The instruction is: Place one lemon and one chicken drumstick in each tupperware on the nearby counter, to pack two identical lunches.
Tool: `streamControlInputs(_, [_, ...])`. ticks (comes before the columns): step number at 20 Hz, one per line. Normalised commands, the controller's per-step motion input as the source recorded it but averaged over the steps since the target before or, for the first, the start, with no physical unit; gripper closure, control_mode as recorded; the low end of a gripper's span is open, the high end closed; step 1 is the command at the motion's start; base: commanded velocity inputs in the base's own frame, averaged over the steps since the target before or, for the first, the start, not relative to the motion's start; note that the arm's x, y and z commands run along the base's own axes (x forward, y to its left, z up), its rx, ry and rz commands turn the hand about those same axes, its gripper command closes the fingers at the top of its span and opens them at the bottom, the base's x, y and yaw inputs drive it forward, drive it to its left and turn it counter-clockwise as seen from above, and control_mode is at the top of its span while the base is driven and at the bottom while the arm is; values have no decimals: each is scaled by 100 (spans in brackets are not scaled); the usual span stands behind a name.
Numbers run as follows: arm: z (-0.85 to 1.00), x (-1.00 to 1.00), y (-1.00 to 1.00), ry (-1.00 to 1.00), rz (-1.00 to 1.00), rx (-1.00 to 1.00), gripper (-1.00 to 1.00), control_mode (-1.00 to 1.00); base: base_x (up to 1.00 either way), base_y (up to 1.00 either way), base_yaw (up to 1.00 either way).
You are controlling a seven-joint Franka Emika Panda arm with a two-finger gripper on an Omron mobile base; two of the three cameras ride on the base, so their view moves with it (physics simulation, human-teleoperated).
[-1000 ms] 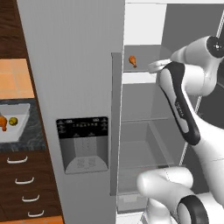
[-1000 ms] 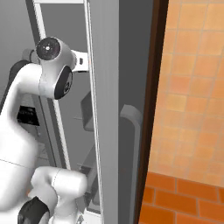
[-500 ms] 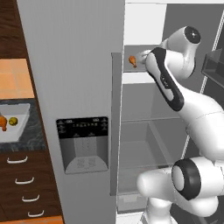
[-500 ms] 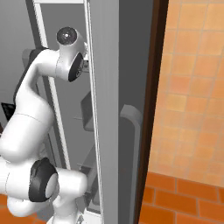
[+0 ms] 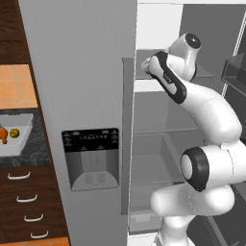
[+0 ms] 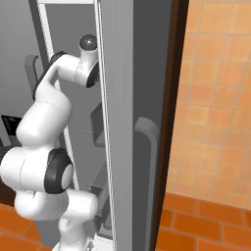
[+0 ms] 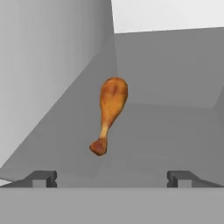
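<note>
Gripper (image 7: 111, 177) spread wide, holding nothing, fingertips (image 7: 43, 177) well apart at the near edge of a grey fridge shelf (image 7: 175, 131). Just beyond, between the fingertips and slightly left of centre, chicken drumstick (image 7: 109, 113) lying on that shelf, bone end nearer, meaty end farther. Off at the counter (image 5: 29, 151), light-grey tray (image 5: 21, 134) holding a lemon (image 5: 15, 133) beside another drumstick (image 5: 3, 134).

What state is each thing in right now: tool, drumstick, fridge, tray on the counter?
tool: open, holding nothing, short of the drumstick
chicken drumstick: lying loose on the grey fridge shelf, ahead of the tool
fridge door: left one shut, right compartment open
tray: on the counter, already holding a lemon and a second drumstick
</note>
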Motion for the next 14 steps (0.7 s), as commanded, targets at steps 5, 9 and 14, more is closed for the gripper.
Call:
streamControlInputs(5, [-15,80,1,9,0,0,-100,-100,0,0,0])
streamControlInputs(9, [-16,77,4,4,0,0,-100,-100,0,0,0])
streamControlInputs(14, [-36,71,8,3,0,0,-100,-100,0,0,0])
